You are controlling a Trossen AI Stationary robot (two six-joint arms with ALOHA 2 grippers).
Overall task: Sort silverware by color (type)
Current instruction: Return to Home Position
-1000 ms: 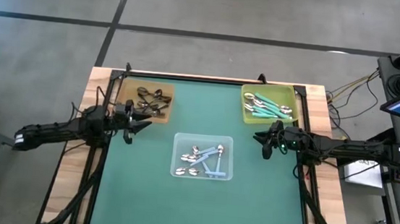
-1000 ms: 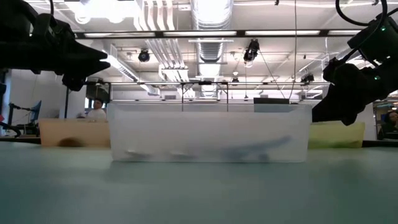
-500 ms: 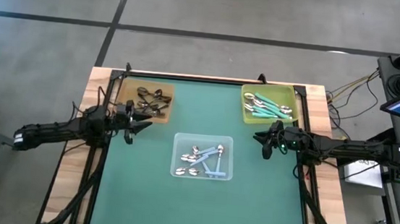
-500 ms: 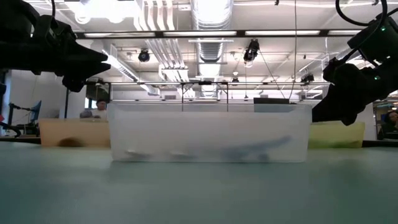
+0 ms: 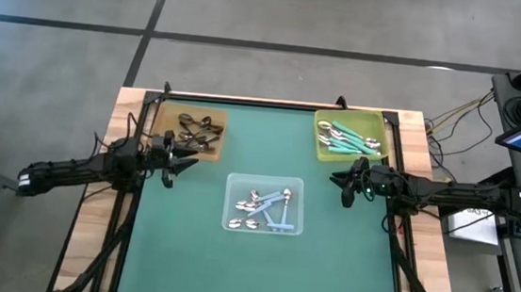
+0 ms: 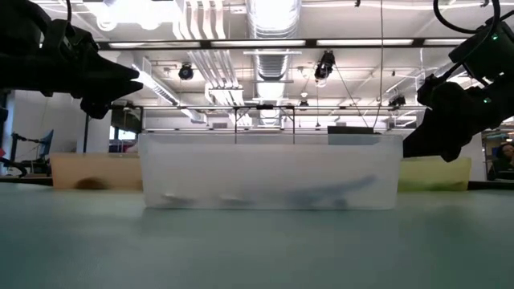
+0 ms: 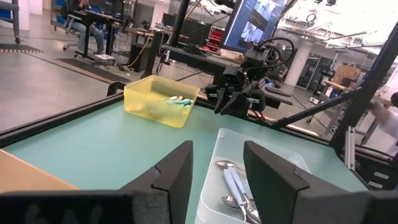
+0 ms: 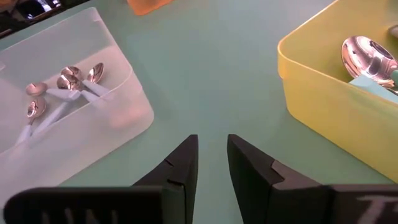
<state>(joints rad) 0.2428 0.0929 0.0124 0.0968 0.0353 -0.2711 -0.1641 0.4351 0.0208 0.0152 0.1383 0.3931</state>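
The spoons lie in three trays. Dark metal spoons (image 5: 196, 131) fill the brown tray (image 5: 189, 133) at the far left. Teal-handled spoons (image 5: 346, 137) lie in the yellow-green tray (image 5: 348, 137) at the far right. Pale-blue-handled spoons (image 5: 267, 209) lie in the clear tray (image 5: 265, 204) in the middle. My left gripper (image 5: 186, 161) hovers open just near of the brown tray, holding nothing. My right gripper (image 5: 340, 183) hovers open near of the yellow-green tray, also holding nothing. In the right wrist view its fingers (image 8: 211, 163) stand over bare mat between the clear tray (image 8: 68, 118) and the yellow-green tray (image 8: 336, 106).
The green mat (image 5: 260, 259) shows bare on the near half of the table and between the trays. Wooden table edges (image 5: 93, 226) flank the mat. The room behind holds desks, monitors and a seated person (image 7: 93, 25).
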